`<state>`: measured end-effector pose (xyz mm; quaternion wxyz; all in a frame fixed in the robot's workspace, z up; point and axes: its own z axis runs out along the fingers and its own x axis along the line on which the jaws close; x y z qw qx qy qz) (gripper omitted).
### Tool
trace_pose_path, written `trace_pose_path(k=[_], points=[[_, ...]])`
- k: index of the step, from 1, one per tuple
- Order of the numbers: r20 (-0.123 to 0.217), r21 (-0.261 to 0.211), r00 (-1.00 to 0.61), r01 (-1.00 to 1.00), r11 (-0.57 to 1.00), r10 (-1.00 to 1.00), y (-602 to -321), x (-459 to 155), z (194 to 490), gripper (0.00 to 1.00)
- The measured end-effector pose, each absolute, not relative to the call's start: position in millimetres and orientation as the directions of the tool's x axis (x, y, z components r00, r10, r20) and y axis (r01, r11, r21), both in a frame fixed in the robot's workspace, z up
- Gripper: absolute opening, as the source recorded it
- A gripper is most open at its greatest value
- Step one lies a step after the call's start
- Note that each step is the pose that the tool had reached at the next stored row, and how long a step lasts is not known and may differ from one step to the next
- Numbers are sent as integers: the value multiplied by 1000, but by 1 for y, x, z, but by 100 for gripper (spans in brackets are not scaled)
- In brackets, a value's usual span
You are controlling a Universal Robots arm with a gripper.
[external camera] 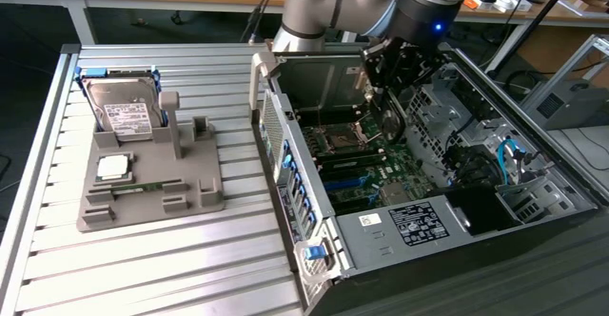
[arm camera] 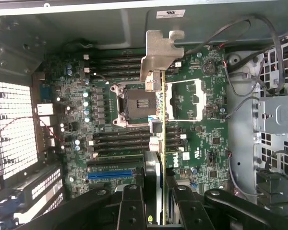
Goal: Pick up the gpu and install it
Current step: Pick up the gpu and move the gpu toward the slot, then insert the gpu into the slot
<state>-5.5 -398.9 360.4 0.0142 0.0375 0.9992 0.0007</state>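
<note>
The gpu (arm camera: 159,120) is a thin green card seen edge-on, with its silver end bracket (arm camera: 159,52) at the end far from the gripper. My gripper (arm camera: 156,196) is shut on the card, one black finger (arm camera: 132,201) on each side. In the exterior view the gripper (external camera: 395,66) hangs inside the open computer case (external camera: 533,152) at its far end, and the gpu (external camera: 381,113) points down towards the motherboard (external camera: 371,166). The card hovers above the green motherboard (arm camera: 110,96), over the processor socket (arm camera: 137,100). A blue slot (arm camera: 110,175) lies nearer the gripper, off to one side.
At the exterior view's left a grey parts holder (external camera: 190,202) stands on the slatted metal table (external camera: 142,273). It carries a silver hard drive (external camera: 124,113), a processor chip (external camera: 113,166) and a memory stick (external camera: 142,186). Cables and drive cages (external camera: 495,159) crowd the case's right side.
</note>
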Motion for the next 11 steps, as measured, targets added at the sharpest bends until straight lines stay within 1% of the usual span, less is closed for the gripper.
trace_pose_path(k=[11], points=[[-28,3,-997,75,997,75,-399,2,357,27]])
